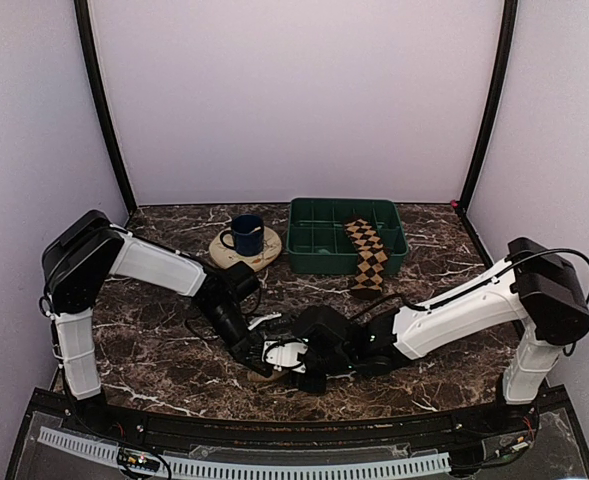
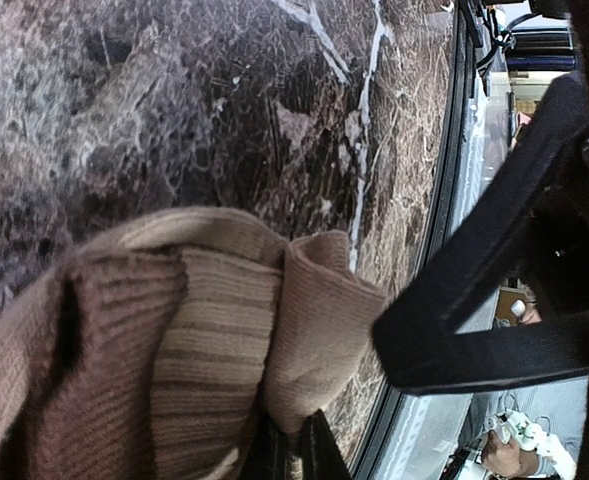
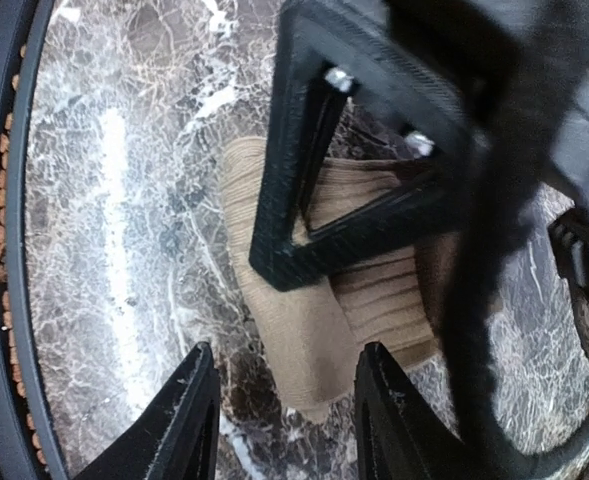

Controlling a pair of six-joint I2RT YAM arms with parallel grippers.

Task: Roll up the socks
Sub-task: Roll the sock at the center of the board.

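Observation:
The tan sock (image 2: 204, 330) lies bunched in a folded bundle on the marble table near its front edge, and shows as a small tan patch in the top view (image 1: 265, 376). My left gripper (image 2: 296, 432) is shut on a fold of it, also seen from above (image 1: 260, 360). My right gripper (image 3: 287, 352) is open, its fingers astride the bundle's loose end (image 3: 319, 360) without touching it, and it meets the left one from the right (image 1: 282, 362). The argyle sock (image 1: 366, 255) hangs over the green tray's front wall.
A green plastic tray (image 1: 314, 245) stands at the back centre. A blue mug (image 1: 245, 235) sits on a round wooden coaster (image 1: 229, 254) to its left. The table's front rail (image 2: 444, 250) runs close beside the bundle. Both arms crowd the front centre.

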